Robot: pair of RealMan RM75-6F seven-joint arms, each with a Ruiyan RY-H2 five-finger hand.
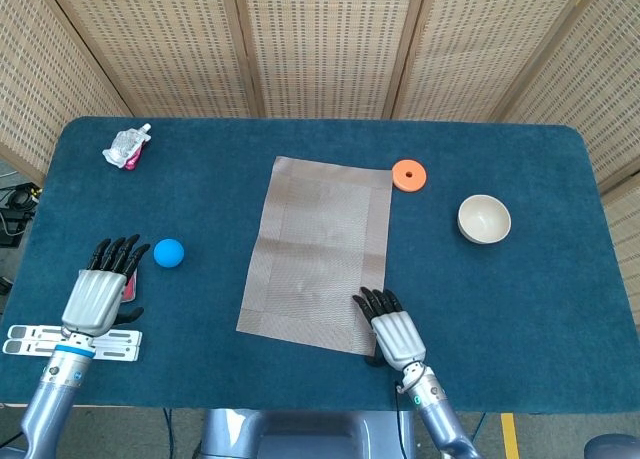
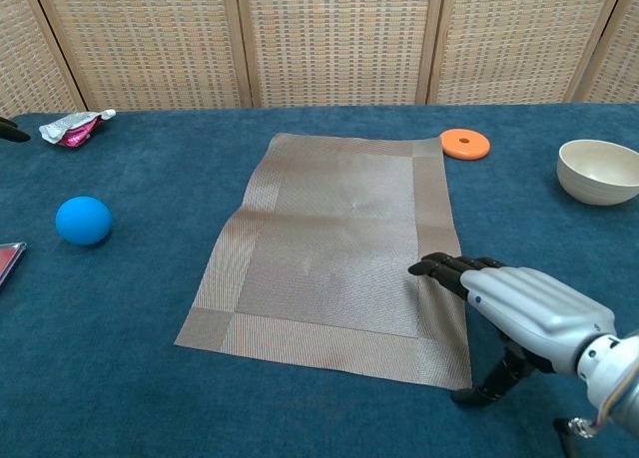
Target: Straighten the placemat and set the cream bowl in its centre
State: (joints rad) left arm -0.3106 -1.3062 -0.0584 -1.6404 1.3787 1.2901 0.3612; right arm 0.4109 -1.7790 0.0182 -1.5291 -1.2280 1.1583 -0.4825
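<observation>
A grey-brown woven placemat [image 1: 320, 249] [image 2: 339, 248] lies slightly askew in the middle of the blue table. The cream bowl [image 1: 484, 219] [image 2: 599, 171] stands empty on the table to the mat's right, apart from it. My right hand [image 1: 393, 334] [image 2: 524, 303] lies flat over the mat's near right corner, fingers stretched onto the mat and the thumb down by its edge; it holds nothing. My left hand [image 1: 98, 291] hovers open at the near left, far from the mat.
An orange disc [image 1: 408, 174] [image 2: 465, 143] sits by the mat's far right corner. A blue ball [image 1: 168, 252] [image 2: 83, 221] lies left of the mat. A crumpled wrapper [image 1: 128, 146] is at the far left. A white holder [image 1: 70, 341] lies under my left hand.
</observation>
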